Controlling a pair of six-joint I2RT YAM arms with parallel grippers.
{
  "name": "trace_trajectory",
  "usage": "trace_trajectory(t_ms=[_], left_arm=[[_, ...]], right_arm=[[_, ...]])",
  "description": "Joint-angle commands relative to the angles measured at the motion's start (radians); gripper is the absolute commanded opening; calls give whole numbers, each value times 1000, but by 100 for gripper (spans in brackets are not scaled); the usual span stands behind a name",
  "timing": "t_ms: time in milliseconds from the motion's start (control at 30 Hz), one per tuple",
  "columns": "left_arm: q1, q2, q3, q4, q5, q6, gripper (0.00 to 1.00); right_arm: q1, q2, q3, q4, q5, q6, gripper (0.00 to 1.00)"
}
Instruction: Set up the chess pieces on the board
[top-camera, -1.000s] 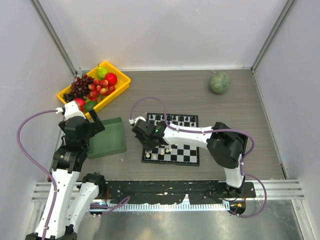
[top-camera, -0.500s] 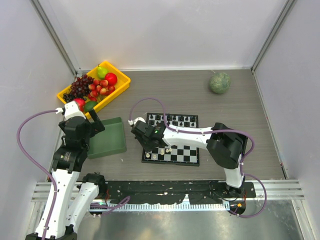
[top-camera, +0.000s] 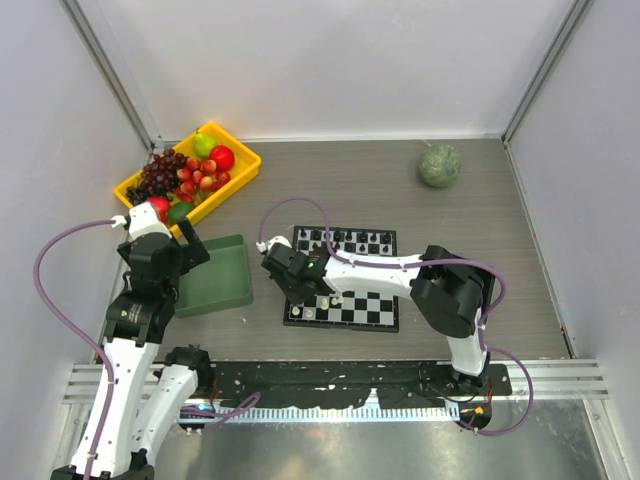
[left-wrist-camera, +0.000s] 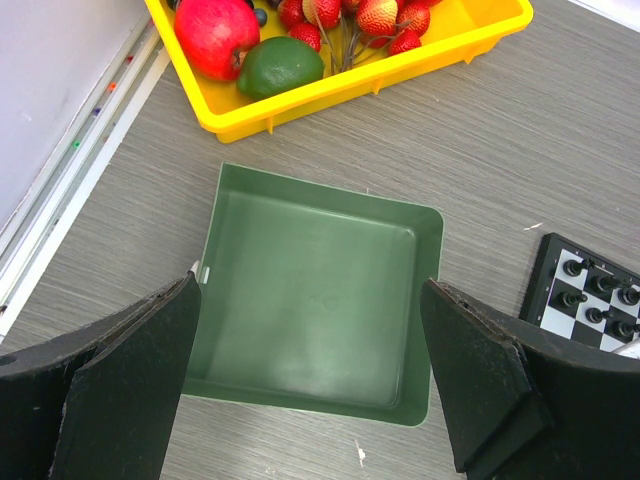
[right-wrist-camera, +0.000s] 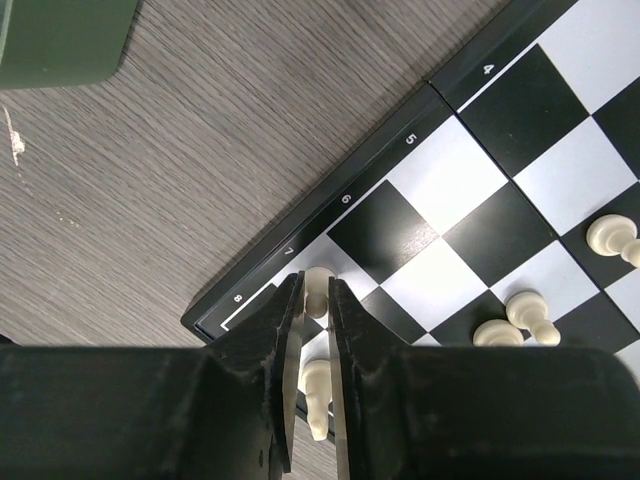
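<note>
The board (top-camera: 372, 301) lies in the middle of the table, with black chess pieces (top-camera: 345, 240) lined along its far rows and a few cream ones (top-camera: 330, 299) near the front left. My right gripper (top-camera: 291, 283) is down at the board's near-left corner (right-wrist-camera: 300, 235). In the right wrist view its jaws (right-wrist-camera: 317, 291) stand slightly open around a cream pawn (right-wrist-camera: 319, 281) that rests on a square beside the number 7. A second cream piece (right-wrist-camera: 316, 396) stands behind it between the fingers. My left gripper (left-wrist-camera: 310, 288) hangs wide open over the green tray (left-wrist-camera: 330, 200), holding nothing.
Three loose cream pieces (right-wrist-camera: 525, 312) stand on the board to the right of the jaws. A yellow bin (top-camera: 247, 165) of fruit sits at the back left, next to the green tray (top-camera: 225, 247). A round green object (top-camera: 439, 165) rests at the back right.
My right gripper has stayed where it was. The left arm has not moved.
</note>
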Motion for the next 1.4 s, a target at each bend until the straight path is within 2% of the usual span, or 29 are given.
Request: trace_trajectory(t_ms=[0, 400, 800, 1067, 1367], left_arm=[[6, -6, 0, 28, -17, 5, 99], [6, -4, 7, 28, -15, 3, 99], [6, -10, 10, 25, -18, 6, 99], [7, -12, 13, 26, -18, 10, 99], [7, -10, 17, 25, -17, 10, 99]], right_arm=[[10, 3, 0, -1, 23, 6, 23], [10, -32, 30, 6, 61, -1, 37], [-65, -178, -27, 37, 113, -31, 48], [-193, -155, -72, 41, 76, -14, 49], [-246, -100, -59, 55, 70, -22, 45]])
